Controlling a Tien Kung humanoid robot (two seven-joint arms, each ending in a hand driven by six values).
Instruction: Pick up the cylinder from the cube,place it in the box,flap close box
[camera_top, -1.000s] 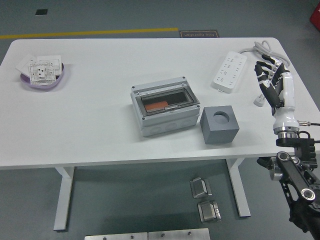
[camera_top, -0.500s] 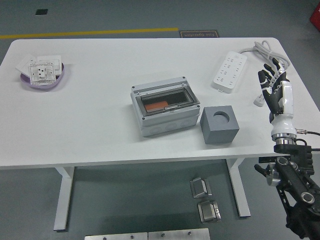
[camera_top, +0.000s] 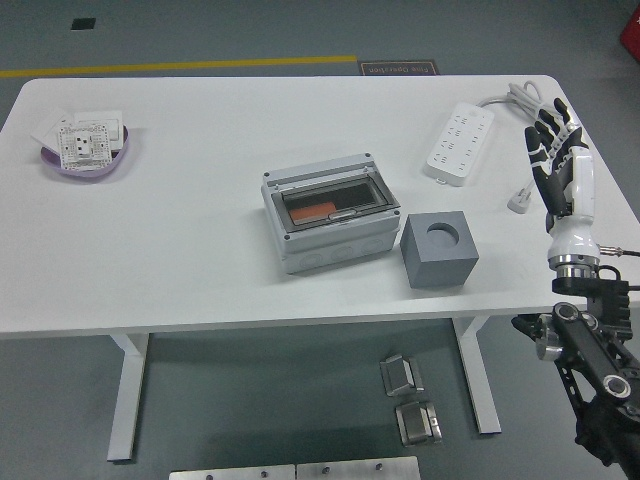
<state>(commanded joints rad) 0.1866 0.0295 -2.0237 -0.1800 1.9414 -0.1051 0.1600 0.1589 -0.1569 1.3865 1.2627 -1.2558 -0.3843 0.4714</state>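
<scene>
White counter (camera_top: 200, 250) spreads below me, and my right hand (camera_top: 560, 160) hangs over its three o'clock edge, fingers (camera_top: 545, 135) spread loosely and grasping nothing. My left hand is out of sight.

Near the counter's centre sits the grey box (camera_top: 330, 222) with its clear flap lying flat across the top; through the flap I see an orange shape inside, which may be the cylinder, though I cannot tell for sure. Just beside the box, at its four o'clock, stands the dark grey cube (camera_top: 439, 250), its round hole on top showing nothing in it.

At one o'clock lies a white power strip (camera_top: 460, 142), its cord looping toward my hand. Far off at ten o'clock rests a purple dish (camera_top: 85, 165) carrying white socket plates (camera_top: 85, 138).
</scene>
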